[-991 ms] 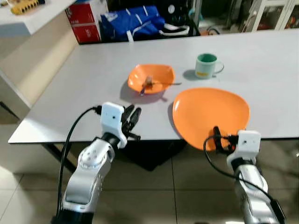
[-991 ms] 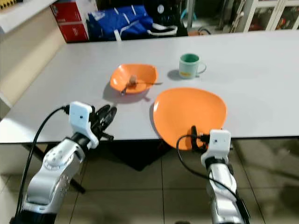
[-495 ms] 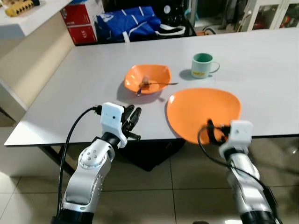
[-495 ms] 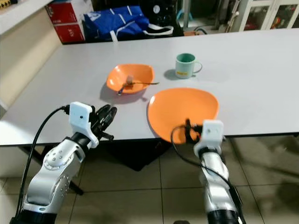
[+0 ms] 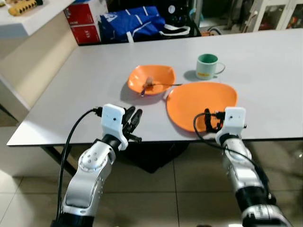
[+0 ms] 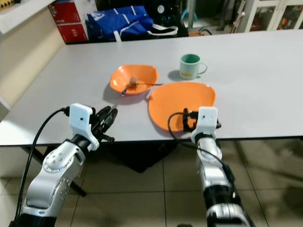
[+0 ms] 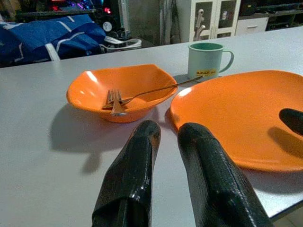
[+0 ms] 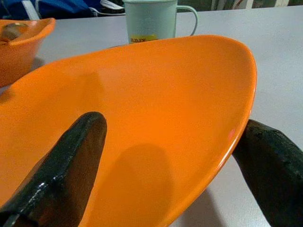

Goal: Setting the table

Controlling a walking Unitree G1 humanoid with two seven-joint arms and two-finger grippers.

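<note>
A large orange plate (image 5: 201, 99) lies on the grey table (image 5: 71, 104), its far rim close to the green mug (image 5: 207, 66) and its left rim beside the orange bowl (image 5: 151, 78). A fork (image 5: 163, 85) rests in the bowl. My right gripper (image 5: 210, 122) is at the table's near edge, shut on the plate's near rim; in the right wrist view one finger (image 8: 71, 161) lies on top of the plate (image 8: 142, 109). My left gripper (image 5: 132, 118) hovers slightly open over the near edge, left of the plate, holding nothing.
A blue bag (image 5: 132, 21) and a red box (image 5: 85, 21) sit beyond the table's far side. A pale counter (image 5: 28, 14) stands at the far left. White cabinets (image 5: 279, 14) are at the back right. Tiled floor lies below the near edge.
My right gripper has slid the plate away from the near edge and to the left, so it now lies fully on the table next to the bowl and mug. The left arm stayed still.
</note>
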